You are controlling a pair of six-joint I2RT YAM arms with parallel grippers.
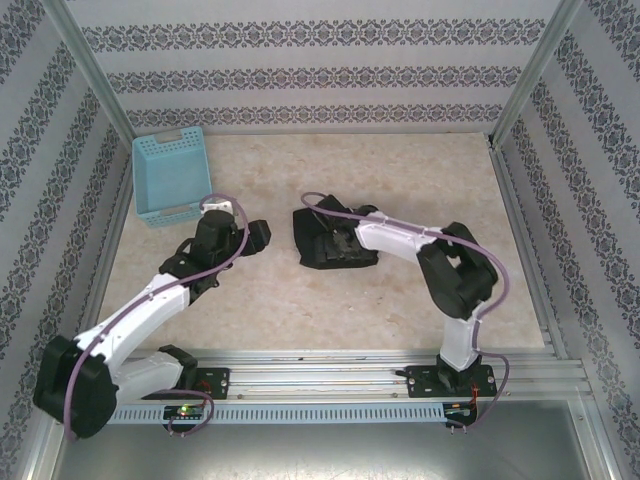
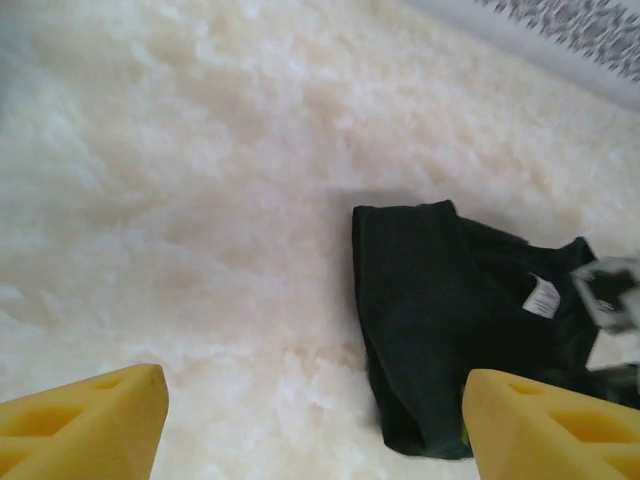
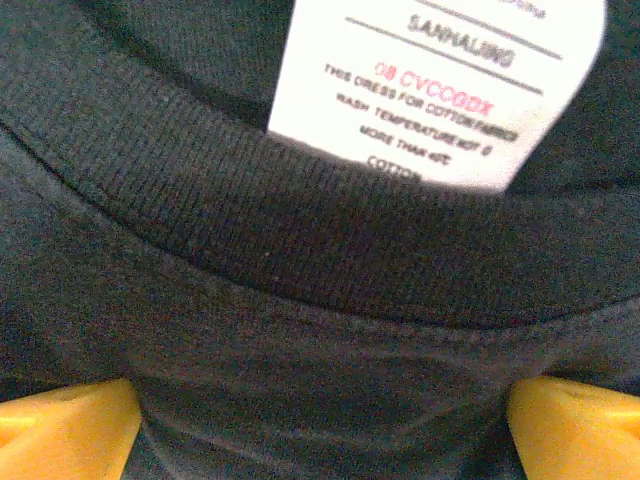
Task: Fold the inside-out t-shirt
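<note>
In the top external view, the inside-out t-shirt (image 1: 315, 255) lies as 1 compact black bundle near the centre of the table (image 1: 400, 310). The right gripper (image 1: 345, 243) sits low, directly over the bundle; its jaw position cannot be read from this angle. The left gripper (image 1: 258, 235) is positioned to the left of the bundle, apart from it, above bare table. A light blue basket (image 1: 170, 175) stands toward the far left corner, near the left arm and well apart from the t-shirt. In the left wrist view, the 2 yellow fingers (image 2: 85, 420) of the left gripper (image 2: 315, 430) occupy the bottom corners, spread wide, with nothing between them but bare table and part of the t-shirt. The t-shirt (image 2: 430, 300) lies right of centre, its left edge straight, with the white neck tag (image 2: 542, 296) facing up; a blurred grey-white part at the right edge cannot be identified. In the right wrist view, the 2 yellow fingertips (image 3: 60, 430) of the right gripper (image 3: 320, 430) are spread wide at the bottom corners, with black fabric (image 3: 300, 330) beneath and between them; contact with the cloth cannot be determined. The ribbed collar band (image 3: 300, 220) runs across the frame, with the printed neck tag (image 3: 440, 80) above it.
</note>
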